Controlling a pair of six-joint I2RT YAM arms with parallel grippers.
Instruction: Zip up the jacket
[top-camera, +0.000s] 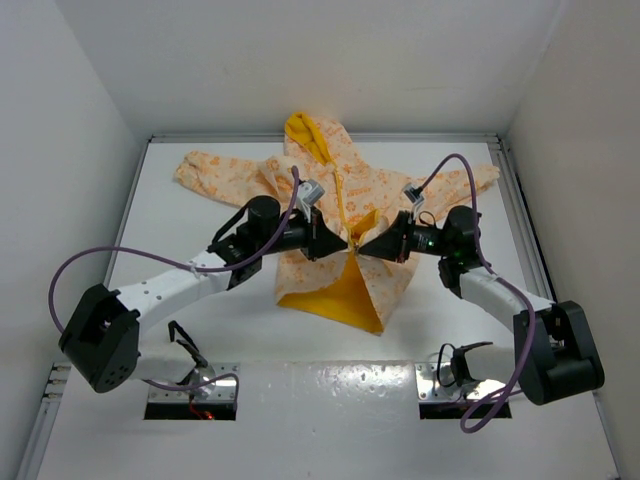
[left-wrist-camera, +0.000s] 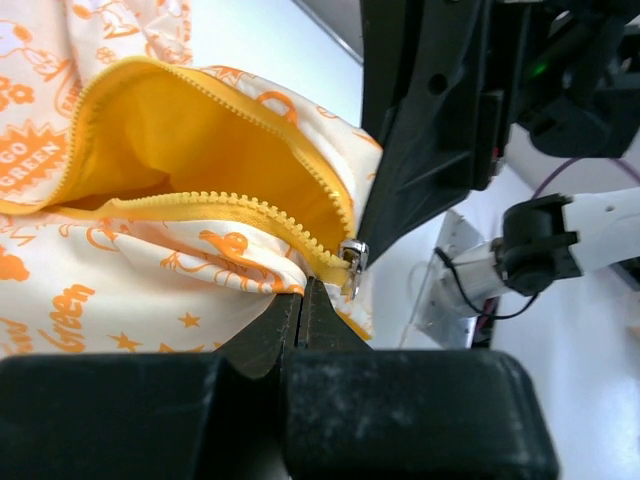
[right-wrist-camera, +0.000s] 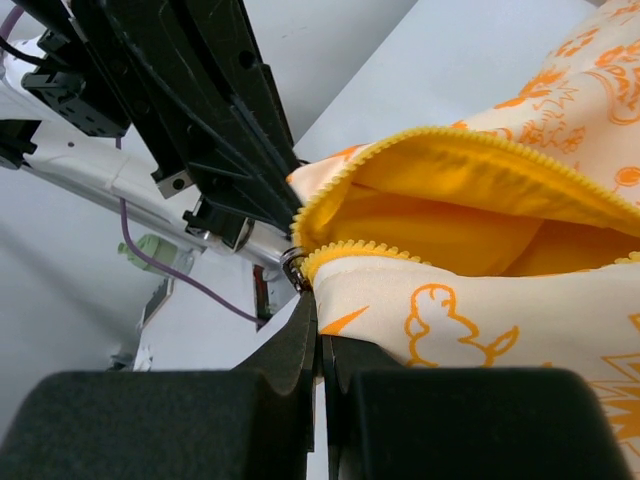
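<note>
The jacket (top-camera: 365, 185) lies on its back with the hood at the far end, cream with orange prints. Its lower front gapes and shows yellow lining (top-camera: 345, 295). My left gripper (top-camera: 343, 243) and right gripper (top-camera: 362, 247) meet tip to tip at the zipper, where the fabric is tented up. In the left wrist view my left gripper (left-wrist-camera: 305, 292) is shut on the jacket (left-wrist-camera: 120, 290) just under the metal slider (left-wrist-camera: 352, 256). In the right wrist view my right gripper (right-wrist-camera: 320, 305) is shut on the jacket (right-wrist-camera: 480, 320) beside the slider (right-wrist-camera: 297, 272). The zipper teeth above stand apart.
The white table (top-camera: 180, 220) is boxed in by white walls on three sides. A sleeve (top-camera: 205, 175) stretches to the far left, another to the far right (top-camera: 470, 178). Purple cables (top-camera: 70, 270) loop off both arms. The other arm's black body (left-wrist-camera: 430, 130) crowds each wrist view.
</note>
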